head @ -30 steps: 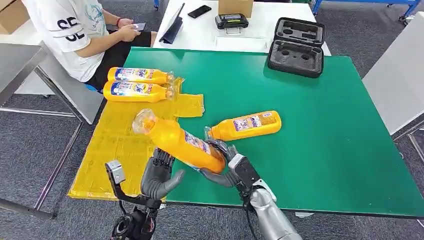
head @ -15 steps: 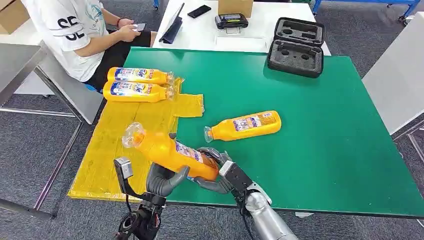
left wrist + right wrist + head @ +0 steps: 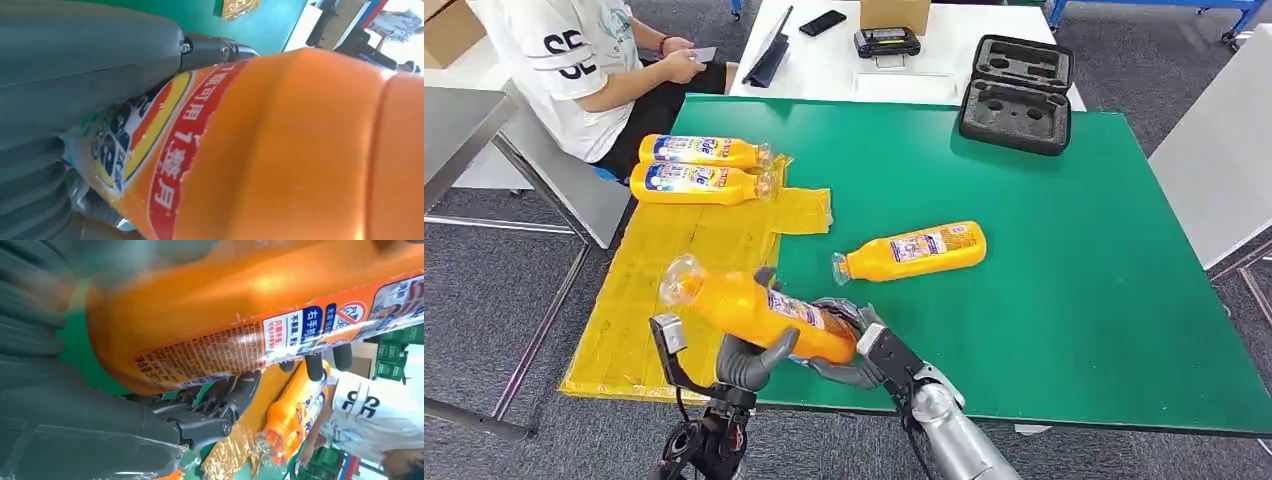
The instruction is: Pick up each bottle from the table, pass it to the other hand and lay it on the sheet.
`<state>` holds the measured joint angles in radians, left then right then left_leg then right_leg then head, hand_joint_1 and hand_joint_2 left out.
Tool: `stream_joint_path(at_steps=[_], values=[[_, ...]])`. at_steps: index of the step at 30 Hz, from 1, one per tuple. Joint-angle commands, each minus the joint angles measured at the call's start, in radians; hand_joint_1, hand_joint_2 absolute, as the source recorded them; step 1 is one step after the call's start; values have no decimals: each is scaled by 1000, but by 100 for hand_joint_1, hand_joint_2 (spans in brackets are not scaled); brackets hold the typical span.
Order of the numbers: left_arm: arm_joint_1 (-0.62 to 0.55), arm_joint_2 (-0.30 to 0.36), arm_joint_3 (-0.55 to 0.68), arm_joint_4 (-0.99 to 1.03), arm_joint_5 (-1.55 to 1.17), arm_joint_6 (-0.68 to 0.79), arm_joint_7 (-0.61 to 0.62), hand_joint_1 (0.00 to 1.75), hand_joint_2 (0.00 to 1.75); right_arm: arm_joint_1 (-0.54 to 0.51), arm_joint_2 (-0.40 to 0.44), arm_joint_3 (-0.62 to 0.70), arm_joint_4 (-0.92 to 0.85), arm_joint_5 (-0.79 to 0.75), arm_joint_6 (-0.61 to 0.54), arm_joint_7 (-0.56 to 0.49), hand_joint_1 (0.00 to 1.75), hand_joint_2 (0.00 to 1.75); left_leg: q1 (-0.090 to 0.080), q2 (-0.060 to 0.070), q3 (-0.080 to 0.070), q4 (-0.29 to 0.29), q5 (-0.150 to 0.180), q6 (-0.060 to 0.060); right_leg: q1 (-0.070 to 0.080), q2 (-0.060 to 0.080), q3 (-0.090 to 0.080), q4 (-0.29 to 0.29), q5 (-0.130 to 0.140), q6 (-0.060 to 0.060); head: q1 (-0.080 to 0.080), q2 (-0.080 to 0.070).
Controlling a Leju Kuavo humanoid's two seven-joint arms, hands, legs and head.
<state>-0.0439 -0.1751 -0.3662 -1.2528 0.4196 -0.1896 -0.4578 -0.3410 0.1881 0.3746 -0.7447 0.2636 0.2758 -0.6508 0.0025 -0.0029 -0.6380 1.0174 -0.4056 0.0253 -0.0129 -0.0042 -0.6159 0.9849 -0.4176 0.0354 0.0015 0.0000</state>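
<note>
Both hands grip one orange detergent bottle [image 3: 759,311] above the near edge of the green table [image 3: 1064,300], the left hand [image 3: 749,360] wrapped under its middle and the right hand [image 3: 849,345] clasped around its base, its clear cap end tilted up over the yellow sheet [image 3: 654,290]. A second orange bottle [image 3: 912,251] lies on its side on the green table, while two more bottles [image 3: 699,168] rest side by side at the sheet's far end, near a seated person [image 3: 584,60] in a white shirt.
</note>
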Motion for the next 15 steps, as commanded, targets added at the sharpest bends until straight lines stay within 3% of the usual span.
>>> stream_joint_path(at_steps=[1, 2, 3, 15], values=[[-17, 29, 16, 17, 19, -16, -15, 28, 175, -42, -29, 29, 91, -2, 2, -4, 171, 175, 1, 0, 6, -1, -2, -1, 1, 0, 6, -1, -2, -1, 0, 0], [-20, 28, 11, 18, 24, -23, -18, 155, 175, -41, -30, 30, 92, -1, 0, -5, 171, 175, 0, 0, 4, -1, -1, -1, 0, 0, 4, -1, -1, -1, 0, 0], [-21, 29, 10, 19, 29, -31, -20, 175, 175, -41, -30, 30, 92, -1, 0, -6, 173, 175, 1, 0, 6, -1, -2, -1, 1, 0, 6, -1, -2, -1, 0, 0], [-7, 34, -13, -10, 27, -80, -29, 175, 175, -43, -30, 26, 112, -15, 9, -19, 168, 175, 1, 0, 6, -1, -2, -1, 1, 0, 6, -1, -2, -1, 0, 0]])
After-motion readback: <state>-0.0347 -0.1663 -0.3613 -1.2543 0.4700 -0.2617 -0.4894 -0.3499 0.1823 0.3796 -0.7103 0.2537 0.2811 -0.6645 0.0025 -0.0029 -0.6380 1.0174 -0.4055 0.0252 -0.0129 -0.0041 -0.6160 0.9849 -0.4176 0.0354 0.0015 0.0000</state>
